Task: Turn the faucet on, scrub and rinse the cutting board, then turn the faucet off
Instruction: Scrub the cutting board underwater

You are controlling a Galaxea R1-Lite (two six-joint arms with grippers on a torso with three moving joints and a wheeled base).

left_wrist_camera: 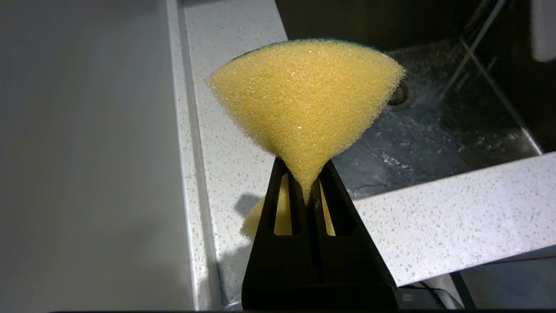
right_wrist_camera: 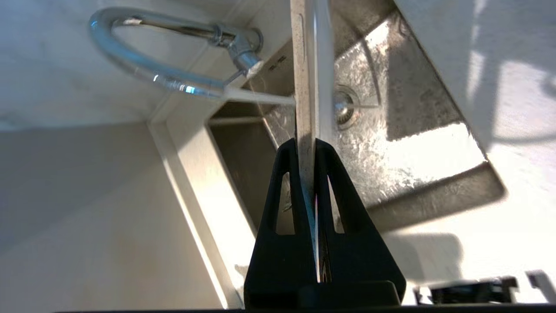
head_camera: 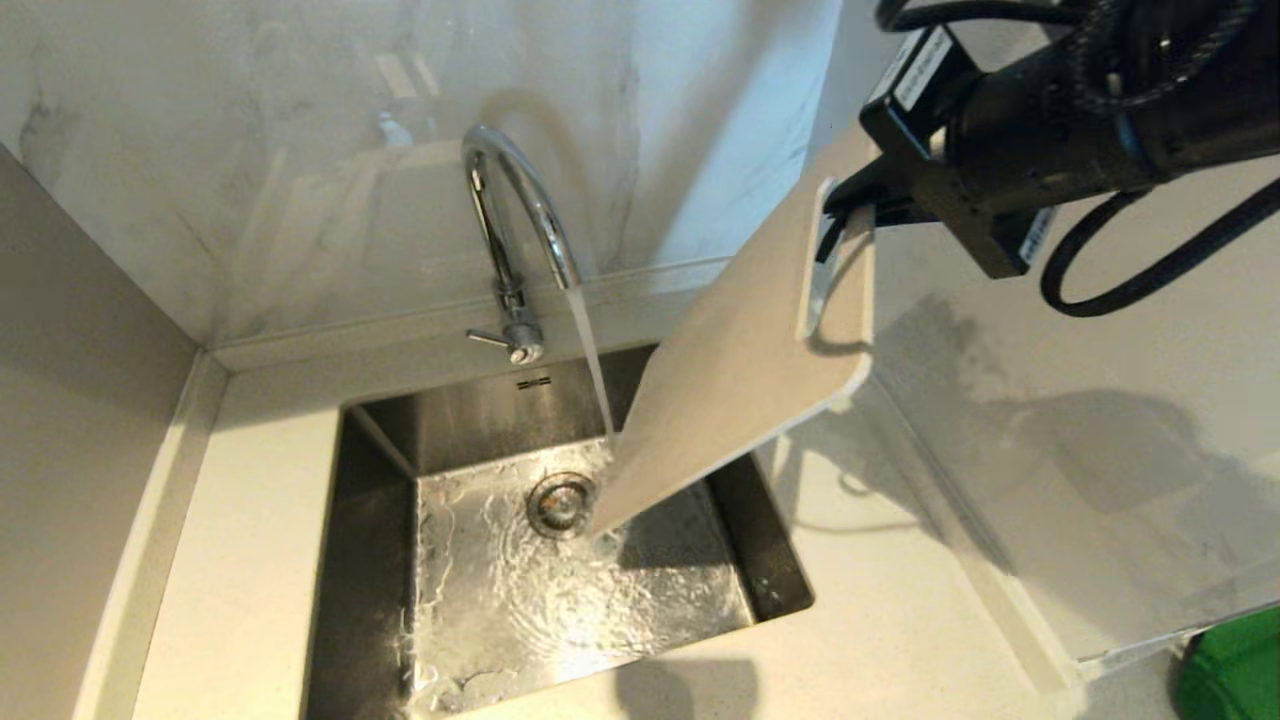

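The chrome faucet (head_camera: pixel 515 225) stands behind the sink and runs; its stream (head_camera: pixel 595 365) falls onto the lower end of the cutting board (head_camera: pixel 725 375). The beige board hangs tilted over the steel sink (head_camera: pixel 480 590), handle slot uppermost. My right gripper (head_camera: pixel 850 205) is shut on the board's top edge by the slot. In the right wrist view the board (right_wrist_camera: pixel 308 65) shows edge-on between the shut fingers (right_wrist_camera: pixel 307 150), with the faucet (right_wrist_camera: pixel 169 78) beyond. My left gripper (left_wrist_camera: pixel 305 171) is out of the head view, shut on a yellow sponge (left_wrist_camera: pixel 306 98) near the sink's front corner.
The faucet's lever (head_camera: pixel 497 341) sticks out to the left at its base. A pale counter (head_camera: pixel 240 540) surrounds the sink; a marble backsplash rises behind and a side wall on the right. Something green (head_camera: pixel 1235 665) sits at the lower right. Water swirls round the drain (head_camera: pixel 560 503).
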